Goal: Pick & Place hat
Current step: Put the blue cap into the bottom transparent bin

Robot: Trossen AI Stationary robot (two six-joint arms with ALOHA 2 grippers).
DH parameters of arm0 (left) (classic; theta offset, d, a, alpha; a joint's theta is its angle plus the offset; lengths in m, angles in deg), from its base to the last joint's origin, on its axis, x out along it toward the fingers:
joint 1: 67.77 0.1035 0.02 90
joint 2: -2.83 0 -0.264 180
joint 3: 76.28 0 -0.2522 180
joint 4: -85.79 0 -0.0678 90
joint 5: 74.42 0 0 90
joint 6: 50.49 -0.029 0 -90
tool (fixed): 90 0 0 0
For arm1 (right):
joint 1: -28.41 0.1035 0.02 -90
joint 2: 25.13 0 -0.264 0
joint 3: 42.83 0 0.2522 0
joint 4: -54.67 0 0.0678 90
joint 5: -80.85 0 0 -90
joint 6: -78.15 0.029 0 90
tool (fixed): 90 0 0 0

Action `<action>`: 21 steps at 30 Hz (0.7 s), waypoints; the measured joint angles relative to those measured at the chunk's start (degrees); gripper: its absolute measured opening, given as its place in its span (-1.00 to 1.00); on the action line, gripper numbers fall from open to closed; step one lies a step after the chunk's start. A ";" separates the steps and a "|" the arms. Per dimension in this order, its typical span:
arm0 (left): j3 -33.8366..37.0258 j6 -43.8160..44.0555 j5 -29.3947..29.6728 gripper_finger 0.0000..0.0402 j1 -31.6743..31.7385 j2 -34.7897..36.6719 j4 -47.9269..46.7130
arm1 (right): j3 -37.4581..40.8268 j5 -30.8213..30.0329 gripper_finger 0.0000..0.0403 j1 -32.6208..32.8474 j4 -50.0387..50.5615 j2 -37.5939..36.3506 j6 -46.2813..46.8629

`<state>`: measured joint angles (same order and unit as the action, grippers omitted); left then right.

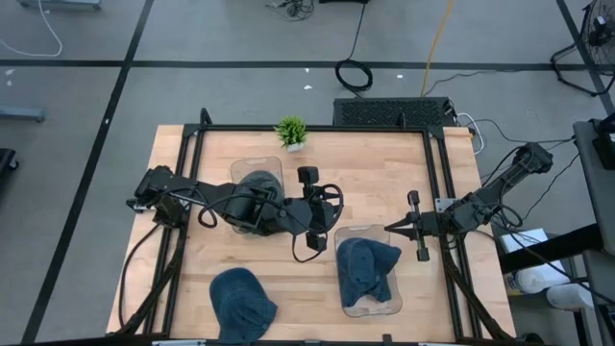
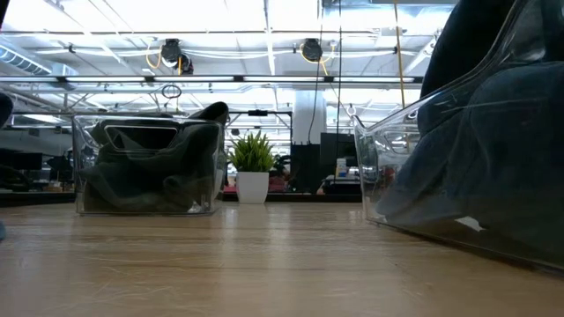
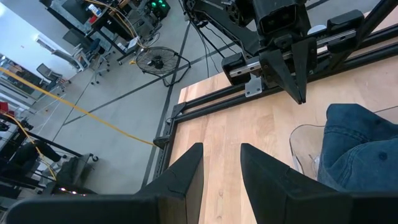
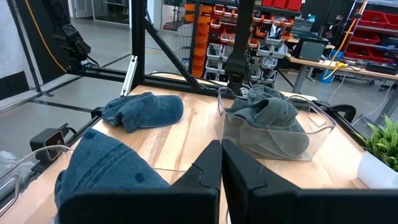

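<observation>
One blue denim hat (image 1: 240,303) lies on the table near the front edge; it also shows in the right wrist view (image 4: 143,109). A second blue hat (image 1: 368,269) sits in a clear bin (image 1: 380,306) at centre right, and shows in the left wrist view (image 3: 357,149) and the right wrist view (image 4: 106,168). A dark grey hat (image 1: 258,185) fills a clear bin (image 2: 145,167) at the back left. My left gripper (image 1: 327,213) (image 3: 221,171) is open and empty, between the two bins. My right gripper (image 1: 390,228) (image 4: 221,163) is shut and empty, just right of the blue hat's bin.
A small potted plant (image 1: 291,133) stands at the table's far edge. Black frame rails (image 1: 192,173) run along the table's left, right and far sides. Bare wood lies at the front centre and the back right.
</observation>
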<state>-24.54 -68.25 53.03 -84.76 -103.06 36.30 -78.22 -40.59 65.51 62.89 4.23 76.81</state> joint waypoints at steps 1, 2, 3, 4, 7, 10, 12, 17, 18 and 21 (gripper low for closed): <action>0.00 0.00 0.00 -0.43 0.00 0.00 0.01 | 0.00 0.00 -1.00 0.00 0.00 0.00 -0.02; 0.00 0.00 0.00 -0.43 0.00 0.00 -0.02 | 0.00 -0.02 -1.00 0.00 -0.02 0.00 -0.12; 0.00 0.00 0.00 -0.43 0.00 0.00 0.01 | 0.00 -0.01 -1.00 0.00 -0.02 0.00 -0.29; 0.00 0.00 0.00 -0.43 0.00 0.00 0.00 | 0.00 -0.04 -1.00 0.00 -0.02 0.00 -0.31; 0.00 0.00 0.00 -0.43 0.00 0.00 0.01 | 0.00 -0.41 -1.00 0.00 -0.02 0.00 -0.32; 0.00 0.00 0.00 -0.43 -0.01 0.01 -0.01 | 0.00 -0.42 -1.00 0.00 -0.02 0.00 -0.34; 0.00 0.00 0.00 -0.43 0.00 0.02 0.00 | 0.00 -0.42 -1.00 0.00 -0.02 0.00 -0.29; 0.00 0.00 0.01 -0.43 -0.02 0.02 0.01 | 0.00 -0.42 -1.00 0.00 -0.04 0.00 -0.34; 0.00 0.00 0.01 -0.43 0.00 0.02 0.01 | 0.00 -0.42 -1.00 0.00 -0.02 0.02 -0.34; 0.00 0.00 0.01 -0.43 -0.01 0.02 -0.02 | 0.00 -0.42 -1.00 0.00 -0.02 0.01 -0.34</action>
<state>-24.54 -68.25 53.05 -84.77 -103.04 36.29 -78.22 -41.00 65.51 62.87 4.24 76.48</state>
